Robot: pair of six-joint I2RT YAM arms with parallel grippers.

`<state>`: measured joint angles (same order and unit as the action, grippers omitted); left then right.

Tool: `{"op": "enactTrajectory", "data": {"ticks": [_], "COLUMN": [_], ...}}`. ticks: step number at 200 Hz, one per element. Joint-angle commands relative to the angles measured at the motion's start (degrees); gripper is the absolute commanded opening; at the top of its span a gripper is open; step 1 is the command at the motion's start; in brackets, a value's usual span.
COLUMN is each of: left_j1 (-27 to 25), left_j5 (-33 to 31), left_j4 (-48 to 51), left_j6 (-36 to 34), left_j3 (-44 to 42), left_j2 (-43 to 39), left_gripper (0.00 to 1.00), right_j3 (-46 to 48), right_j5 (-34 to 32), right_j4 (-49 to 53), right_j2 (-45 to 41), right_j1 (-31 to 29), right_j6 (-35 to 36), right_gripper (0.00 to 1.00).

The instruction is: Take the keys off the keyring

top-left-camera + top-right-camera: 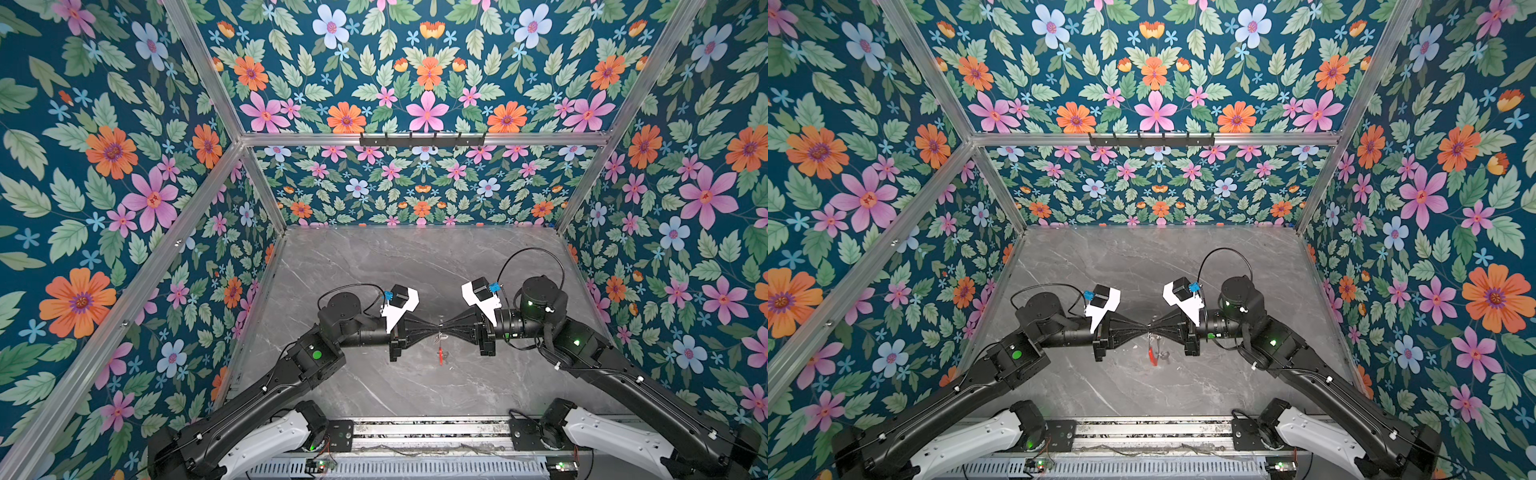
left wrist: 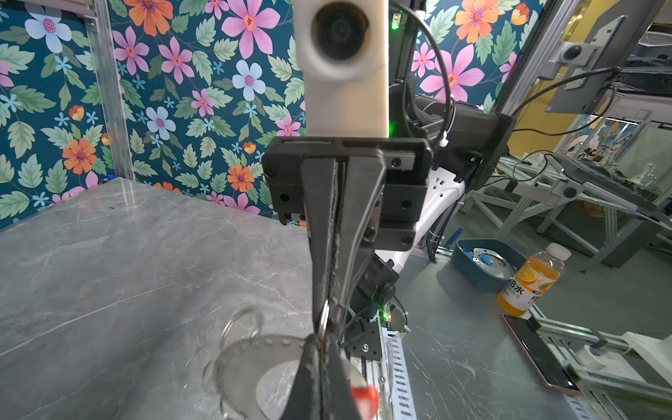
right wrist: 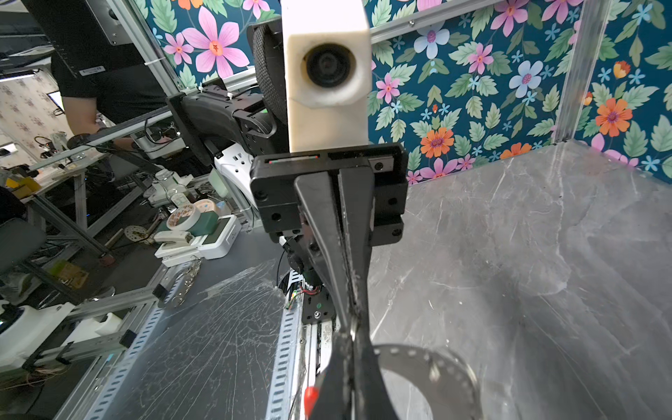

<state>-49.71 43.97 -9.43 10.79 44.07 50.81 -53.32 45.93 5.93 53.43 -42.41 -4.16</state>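
1. In both top views, a grey marble-patterned worktop (image 1: 374, 270) lies inside walls of floral wallpaper (image 1: 124, 124) framed by aluminium rails (image 1: 199, 66). No container stands on it.
2. In both top views the two arms reach in from the near corners and meet tip to tip over the middle of the worktop, forearms level. The left end effector (image 1: 434, 326) and right end effector (image 1: 445, 326) are both pinched narrow, their tips almost touching.
3. In a top view the keyring (image 1: 1153, 351) hangs below that meeting point, its red sleeve (image 1: 1150, 354) lowest, with small silvery pieces beside it. The keys themselves are too small to single out.
4. In the left wrist view, the left end effector (image 2: 320, 338) is closed on a thin metal ring at its tip, nose to nose with the right one (image 2: 329, 309), also closed. A blurred hoop (image 2: 232, 360) and the red sleeve (image 2: 365, 394) hang near the lens.
5. Beyond the worktop edge in that view, a dark blue tray (image 2: 480, 278) holds small blue and white parts. An orange drink bottle (image 2: 531, 283) stands just beside it, and a phone (image 2: 538, 352) lies nearby.
6. In the right wrist view, the right end effector (image 3: 351, 363) is closed on the ring wire, facing the closed left one (image 3: 352, 312). The hoop (image 3: 436, 363) curves away over the worktop. A cluttered bench (image 3: 109, 203) stands outside.
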Motion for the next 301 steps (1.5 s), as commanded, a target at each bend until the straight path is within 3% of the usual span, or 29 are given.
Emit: {"op": "enactTrajectory", "data": {"ticks": [1,36,57,70,119,167,199,238,301], "left_j1": [-0.24,-0.21,-0.21,-0.21,-0.25,-0.21,-0.22,-0.21,-0.22], "left_j5": [1.03,-0.37,-1.78,-2.21,-3.07,1.75,3.2,0.07,-6.03], "left_j4": [-4.85,-9.08,-10.75,-11.42,-14.78,-18.96,-19.97,-22.16,-25.31], "left_j6": [0.84,2.41,2.32,2.31,2.99,3.62,4.24,5.92,7.44], "left_j3": [-0.72,-2.71,-4.11,-4.67,-6.48,-8.03,-8.04,-8.73,-10.67], "left_j2": [-0.24,-1.63,-2.79,-3.45,-5.09,-6.19,-6.16,-6.37,-7.47], "left_gripper": [0.0,0.0,0.0,0.0,0.0,0.0,0.0,0.0,0.0], "right_j3": [-0.21,0.05,0.6,1.16,4.62,9.55,8.11,6.47,4.42], "right_j5": [-0.05,-0.54,-1.8,-3.06,-12.03,-12.27,-2.88,2.2,1.04], "right_j4": [-3.77,-4.56,-5.0,-5.42,-6.83,-12.32,-12.7,-16.7,-18.86], "right_j2": [0.45,0.21,-0.7,-1.88,-8.4,-12.57,-10.78,-6.3,-2.92], "right_j1": [-0.22,-0.24,-0.21,-0.17,-0.21,-0.21,-0.22,-0.44,-3.87], "right_j6": [-1.53,-2.52,-3.04,-3.2,-4.42,-6.21,-7.77,-11.57,-11.07], "right_gripper": [0.0,0.0,0.27,0.38,0.53,0.53,0.46,0.42,0.35]}}
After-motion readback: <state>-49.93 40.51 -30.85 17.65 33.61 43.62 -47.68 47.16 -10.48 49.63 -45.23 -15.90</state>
